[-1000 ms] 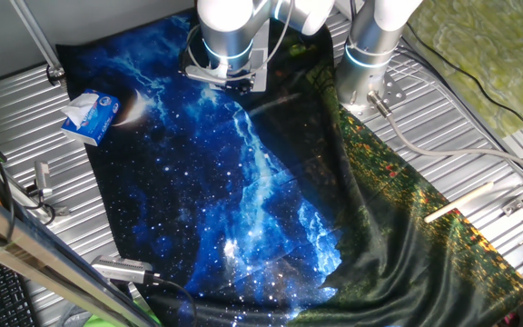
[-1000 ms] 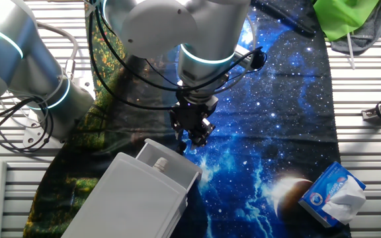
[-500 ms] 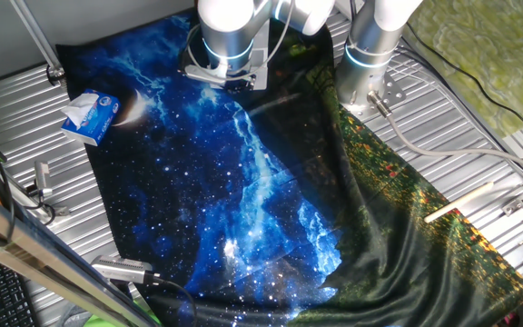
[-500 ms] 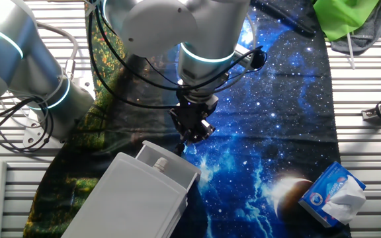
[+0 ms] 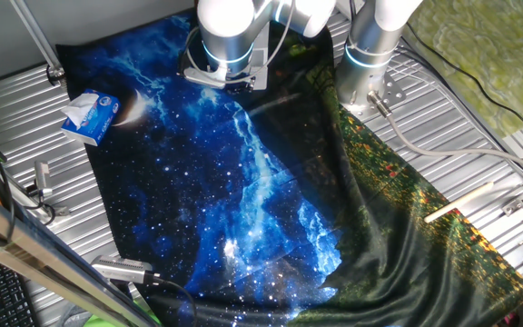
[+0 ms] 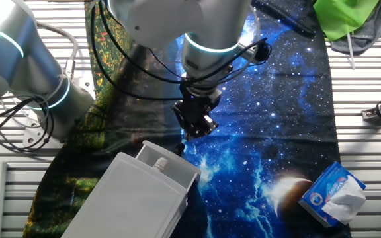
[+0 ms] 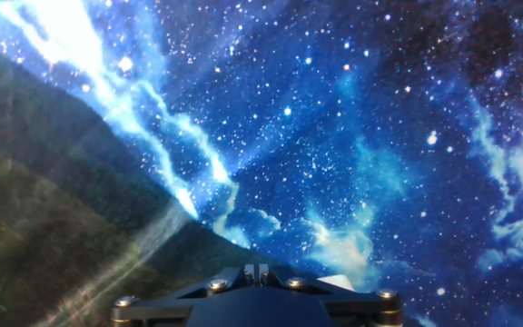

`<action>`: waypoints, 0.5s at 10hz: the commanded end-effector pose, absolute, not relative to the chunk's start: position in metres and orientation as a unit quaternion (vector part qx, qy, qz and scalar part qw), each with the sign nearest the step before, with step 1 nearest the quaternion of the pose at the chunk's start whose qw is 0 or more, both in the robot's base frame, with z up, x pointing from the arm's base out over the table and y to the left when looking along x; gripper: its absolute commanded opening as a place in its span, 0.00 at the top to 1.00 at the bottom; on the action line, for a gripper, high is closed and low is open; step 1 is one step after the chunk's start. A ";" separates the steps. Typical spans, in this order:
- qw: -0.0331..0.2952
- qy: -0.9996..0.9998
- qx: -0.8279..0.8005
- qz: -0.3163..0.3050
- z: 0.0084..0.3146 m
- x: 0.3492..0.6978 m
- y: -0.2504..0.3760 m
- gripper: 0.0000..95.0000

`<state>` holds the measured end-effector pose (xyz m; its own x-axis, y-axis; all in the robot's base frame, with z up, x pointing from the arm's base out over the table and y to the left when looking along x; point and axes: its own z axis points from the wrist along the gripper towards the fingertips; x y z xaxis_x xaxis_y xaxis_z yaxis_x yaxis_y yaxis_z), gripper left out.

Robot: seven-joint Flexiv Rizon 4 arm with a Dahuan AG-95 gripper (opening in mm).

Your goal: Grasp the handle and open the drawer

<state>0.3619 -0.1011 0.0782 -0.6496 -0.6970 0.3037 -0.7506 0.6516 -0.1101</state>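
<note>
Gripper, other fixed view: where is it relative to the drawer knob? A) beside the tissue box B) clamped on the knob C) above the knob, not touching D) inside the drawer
C: the gripper hangs above the knob on the drawer, with starry cloth showing between them.

Hovering above the starry blue cloth [image 6: 290, 99], apart from the drawer [image 6: 137, 195]: the dark gripper [image 6: 192, 135], fingers pointing down, their spread not readable. Lying tilted at lower left, the white drawer, its inner tray sticking out slightly, small knob-like handle [image 6: 159, 162] on the front. Resting at lower right, a blue-and-white tissue box [image 6: 333, 193].
</note>
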 end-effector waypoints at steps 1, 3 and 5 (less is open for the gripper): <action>0.119 -0.903 0.396 0.118 0.083 0.363 -0.098 1.00; 0.119 -0.903 0.395 0.118 0.085 0.364 -0.096 1.00; 0.122 -0.900 0.399 0.124 0.086 0.364 -0.096 1.00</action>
<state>0.3654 -0.0969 0.0855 -0.6553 -0.6838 0.3210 -0.7455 0.6539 -0.1292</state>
